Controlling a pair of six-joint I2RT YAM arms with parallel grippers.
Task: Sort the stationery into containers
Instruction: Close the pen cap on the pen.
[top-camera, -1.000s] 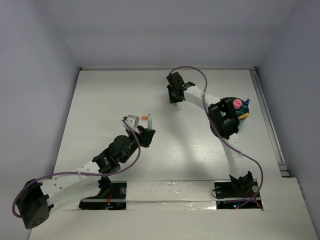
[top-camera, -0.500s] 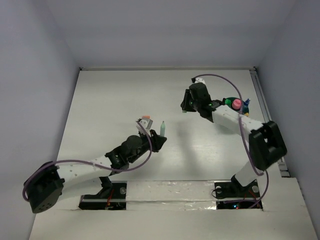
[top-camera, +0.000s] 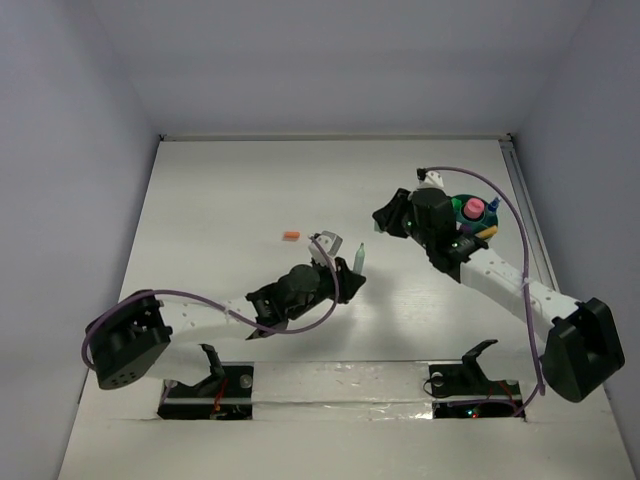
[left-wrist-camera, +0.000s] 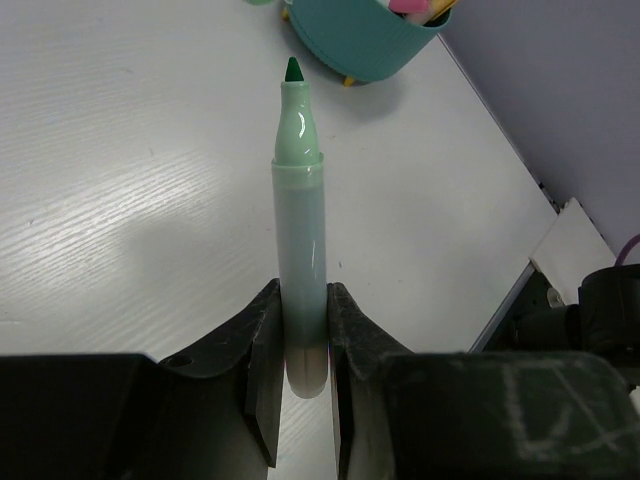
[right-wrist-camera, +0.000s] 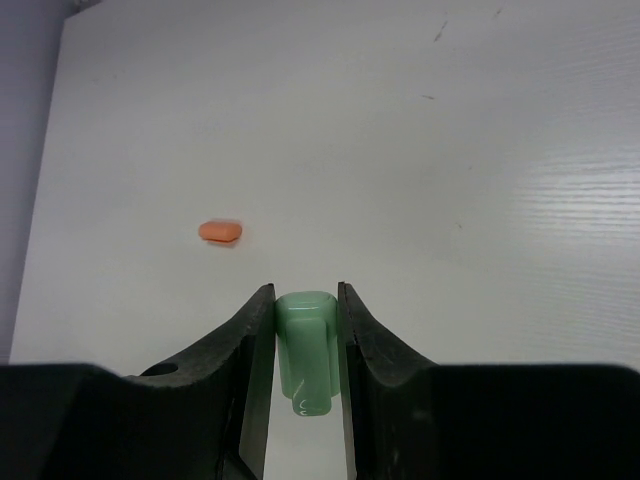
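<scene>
**Marker and cap held in separate jaws**

A pale-green marker (left-wrist-camera: 300, 220) is clamped by the left jaws near its butt end, with the jaws closed tight on the barrel. The marker is uncapped. Its dark green tip is pointed away from the wrist, toward the teal tub (left-wrist-camera: 350, 45) seen beyond it on the counter (left-wrist-camera: 120, 180). In the top view the marker is seen near the counter's middle, well apart from the tub.

A pale-green cap (right-wrist-camera: 304, 345) is gripped by the right jaws, which are set narrowly around it, one finger on each side. In the top view these jaws are seen just left of the tub, between the tub and the marker.

An orange cap (right-wrist-camera: 221, 231) is seen lying on the counter, apart from both arms.

In the top view the tub is partly hidden by the right arm. A pink-capped tube (top-camera: 474, 208) and an orange item (top-camera: 487, 232) are seen in it, but their compartments cannot be told.
</scene>
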